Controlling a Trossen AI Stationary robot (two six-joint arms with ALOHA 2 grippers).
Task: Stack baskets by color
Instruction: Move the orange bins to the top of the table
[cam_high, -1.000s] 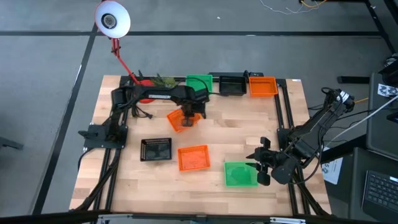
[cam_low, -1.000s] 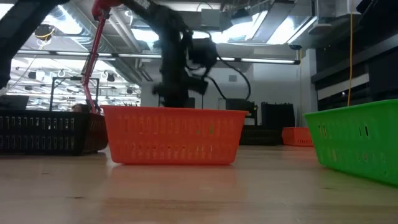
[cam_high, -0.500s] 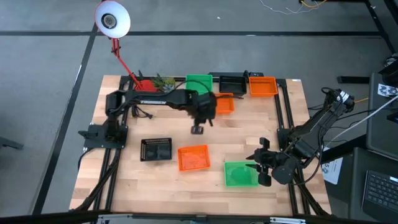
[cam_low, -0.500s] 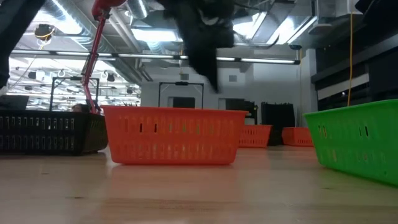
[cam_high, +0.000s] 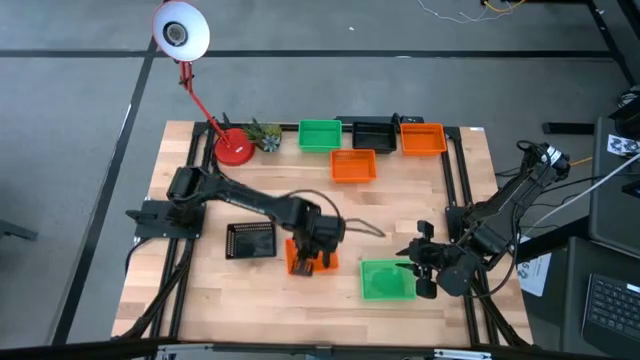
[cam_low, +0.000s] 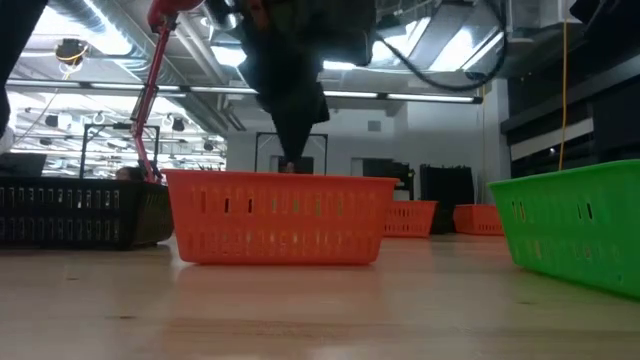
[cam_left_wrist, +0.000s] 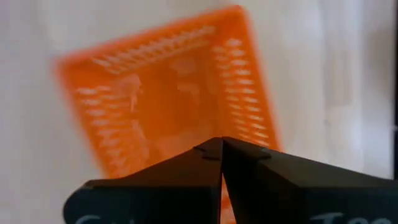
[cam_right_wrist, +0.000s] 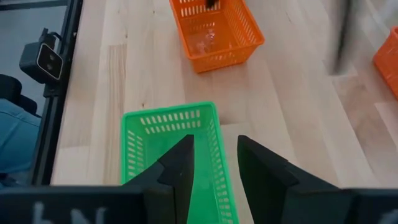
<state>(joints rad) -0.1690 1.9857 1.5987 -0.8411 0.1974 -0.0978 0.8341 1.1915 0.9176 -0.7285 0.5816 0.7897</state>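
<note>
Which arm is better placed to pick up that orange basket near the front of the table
Left. The left gripper hangs right over the front orange basket, jaws shut. The right gripper sits beside the green basket, farther from it.

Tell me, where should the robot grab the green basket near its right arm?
Probably by one thin side wall, coming from above. The green basket sits upright and open-topped, so one finger can go inside and one outside. The right tool is still higher than the walls.

Bare wooden counter (cam_high: 390, 205) lies open between the rear row of baskets and the front ones. The left claw (cam_high: 313, 262) hangs over the front orange mesh plastic basket (cam_high: 296, 259), blocking access from above; a black mesh basket (cam_high: 250, 240) stands just beside.
</note>
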